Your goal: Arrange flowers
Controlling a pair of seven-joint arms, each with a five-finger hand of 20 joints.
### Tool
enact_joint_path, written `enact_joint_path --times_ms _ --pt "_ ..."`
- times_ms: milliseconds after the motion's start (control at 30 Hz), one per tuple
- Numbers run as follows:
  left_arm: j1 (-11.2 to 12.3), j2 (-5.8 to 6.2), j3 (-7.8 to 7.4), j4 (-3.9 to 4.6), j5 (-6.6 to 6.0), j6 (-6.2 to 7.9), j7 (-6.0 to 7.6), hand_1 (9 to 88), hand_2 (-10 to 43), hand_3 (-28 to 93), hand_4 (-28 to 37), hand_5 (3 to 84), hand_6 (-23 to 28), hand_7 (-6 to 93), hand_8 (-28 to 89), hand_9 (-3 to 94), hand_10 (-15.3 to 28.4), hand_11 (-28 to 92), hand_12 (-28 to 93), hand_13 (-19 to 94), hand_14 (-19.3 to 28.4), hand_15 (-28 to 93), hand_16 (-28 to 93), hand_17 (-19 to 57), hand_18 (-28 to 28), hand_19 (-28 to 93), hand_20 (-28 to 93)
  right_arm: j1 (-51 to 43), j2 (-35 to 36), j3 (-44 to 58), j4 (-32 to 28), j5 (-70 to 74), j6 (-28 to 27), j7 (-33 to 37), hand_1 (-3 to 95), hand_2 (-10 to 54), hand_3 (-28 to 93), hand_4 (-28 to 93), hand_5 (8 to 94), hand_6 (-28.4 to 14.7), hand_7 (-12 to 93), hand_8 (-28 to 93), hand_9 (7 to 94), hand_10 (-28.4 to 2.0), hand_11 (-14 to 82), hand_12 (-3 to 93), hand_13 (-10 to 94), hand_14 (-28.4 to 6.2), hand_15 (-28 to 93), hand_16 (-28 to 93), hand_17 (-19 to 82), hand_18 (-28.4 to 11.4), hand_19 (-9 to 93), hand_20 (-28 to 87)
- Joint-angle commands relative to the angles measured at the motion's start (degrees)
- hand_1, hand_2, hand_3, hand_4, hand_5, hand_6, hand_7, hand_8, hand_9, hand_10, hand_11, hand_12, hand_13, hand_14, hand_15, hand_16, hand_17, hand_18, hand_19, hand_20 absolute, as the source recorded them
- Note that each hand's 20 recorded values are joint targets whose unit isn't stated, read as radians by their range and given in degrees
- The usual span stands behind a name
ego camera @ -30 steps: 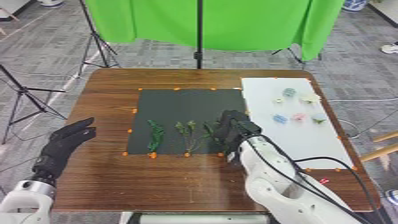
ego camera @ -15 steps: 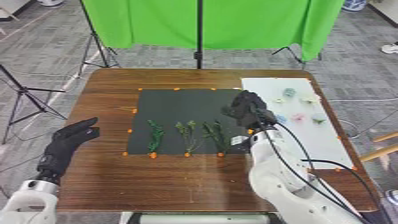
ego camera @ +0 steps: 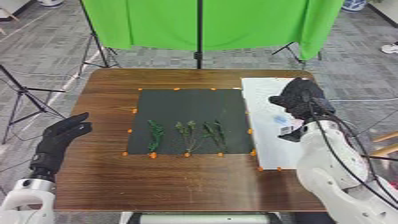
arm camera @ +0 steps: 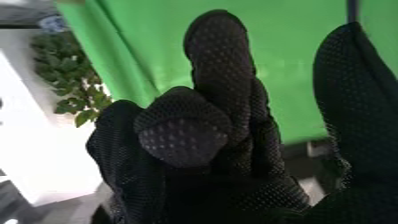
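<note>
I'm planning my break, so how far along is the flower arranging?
Three green leafy sprigs lie side by side on the dark gray rectangular sheet, so the greenery looks laid out. I see nothing in the black-gloved right hand over the white rectangular sheet. The pale blue flower there seems left to place; no blue flower lies on the dark sheet.

Looks like a robotics lab or test studio, with office-style gray carpet tiles [ego camera: 155,57] underfoot. Has a bright green backdrop [ego camera: 253,25] behind the brown wooden surface [ego camera: 178,190], black tripods [ego camera: 21,90] on the floor, orange markers [ego camera: 154,155] along a black mat [ego camera: 188,107], and white robot arms [ego camera: 327,162] over the near edge.
</note>
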Motion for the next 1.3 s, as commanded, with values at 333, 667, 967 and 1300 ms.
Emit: enact_joint_path --times_ms 333,667,967,1300 --pt "1.52 -1.36 -0.39 -0.71 0.3 -0.77 -1.2 33.1 -6.2 65 -15.9 44.2 5.8 12.0 -6 43.5 13.7 22 13 35 18.1 23 1 4.4 14.8 10 19 8.58 0.18 -9.56 11.39 -5.08 -7.77 4.29 34.4 -9.5 64 -10 66.0 0.1 13 -8 83.6 -13.4 28.6 26.7 90 -2.9 61 35 64 -15.7 93 63" --pt "1.8 -1.68 -0.55 -0.8 0.57 -1.21 -1.53 33.1 -6.2 65 -15.9 44.0 5.7 12.0 -6 43.4 13.7 22 13 35 18.1 23 1 4.3 14.9 10 19 10.35 0.51 -11.05 15.73 -5.76 -8.64 5.11 34.2 -9.5 64 -10 63.8 -0.2 12 -8 84.1 -13.2 29.8 27.1 91 -2.4 61 35 65 -15.0 93 62" --pt "1.05 -1.68 -0.32 -0.57 0.6 -1.4 -1.56 33.2 -6.2 65 -15.7 44.1 5.8 11.9 -6 43.2 13.8 22 13 35 18.0 23 1 4.3 14.8 10 19 10.05 -0.73 -12.86 18.64 -5.03 -4.92 4.51 36.7 -9.5 62 -11 65.5 -0.8 12 -8 88.7 -13.4 24.7 23.6 94 -1.5 59 32 68 -12.1 93 56" --pt "0.73 -0.98 -0.61 -0.3 0.48 -1.84 -2.32 33.2 -6.2 65 -15.6 44.0 5.8 11.8 -6 43.3 13.8 22 13 34 18.1 23 1 4.3 14.9 10 19 9.41 -1.16 -15.97 19.79 -7.99 4.53 3.91 55.2 -9.5 55 -13 72.4 -2.4 16 7 91.8 -10.8 20.7 33.9 94 0.0 63 28 70 -11.5 93 57"
